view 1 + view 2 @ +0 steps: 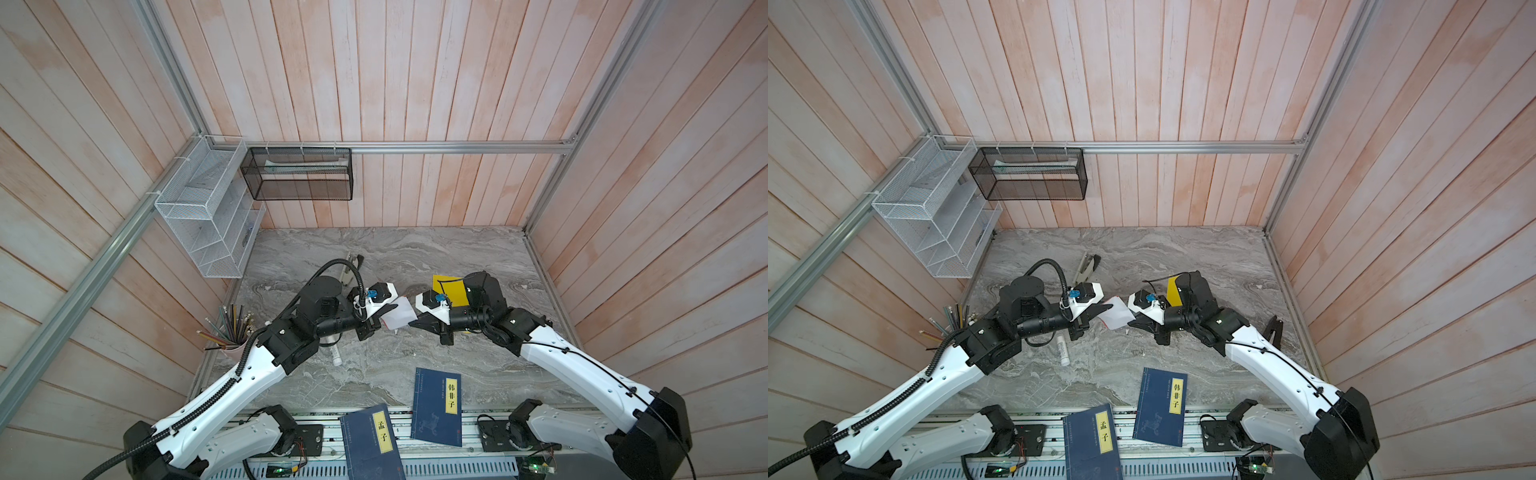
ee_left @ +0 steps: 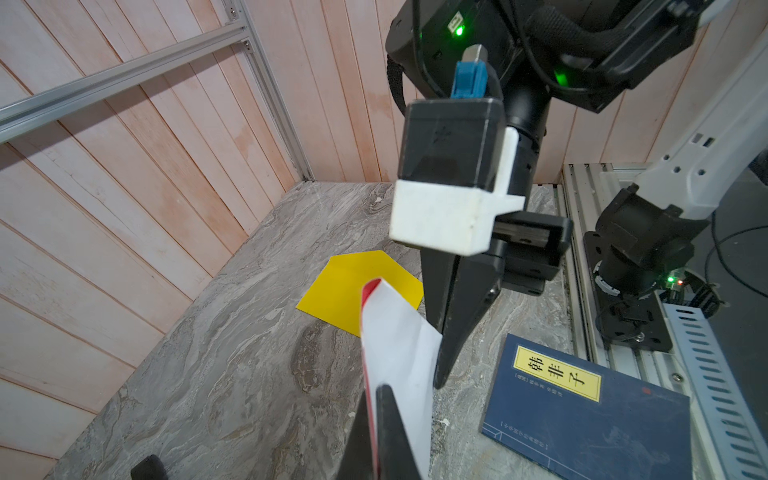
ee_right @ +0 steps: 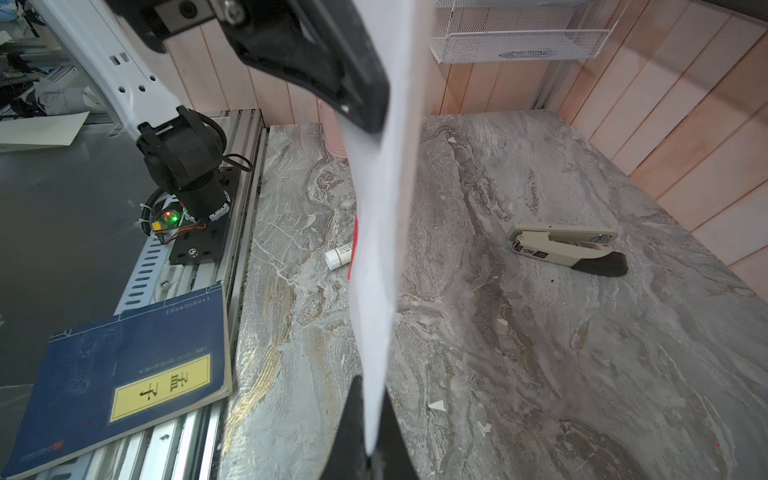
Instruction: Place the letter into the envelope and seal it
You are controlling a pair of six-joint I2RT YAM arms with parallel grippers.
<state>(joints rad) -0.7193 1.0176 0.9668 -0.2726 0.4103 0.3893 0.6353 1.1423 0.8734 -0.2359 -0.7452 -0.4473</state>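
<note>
Letter (image 1: 398, 316) hangs above the tabletop (image 1: 415, 257), mid-scene. Left jaws pinched tight on one edge, right jaws closed on the opposite edge. Envelope (image 1: 446, 286) lies flat behind, partly covered by the right arm. Stapler (image 3: 569, 249), glue stick (image 1: 336, 356) and blue books (image 1: 437, 405) lie around.

The letter (image 1: 398, 316) sits between the left tool (image 1: 390, 309) and right tool (image 1: 413, 323), the envelope (image 1: 451, 293) lying on the table (image 1: 374, 374) behind.

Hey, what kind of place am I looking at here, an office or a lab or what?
Probably a mock desk corner built inside a robot test cell: there is a stapler, a cup of pencils and blue books, plus mesh organizers hung from an aluminium frame.
</note>
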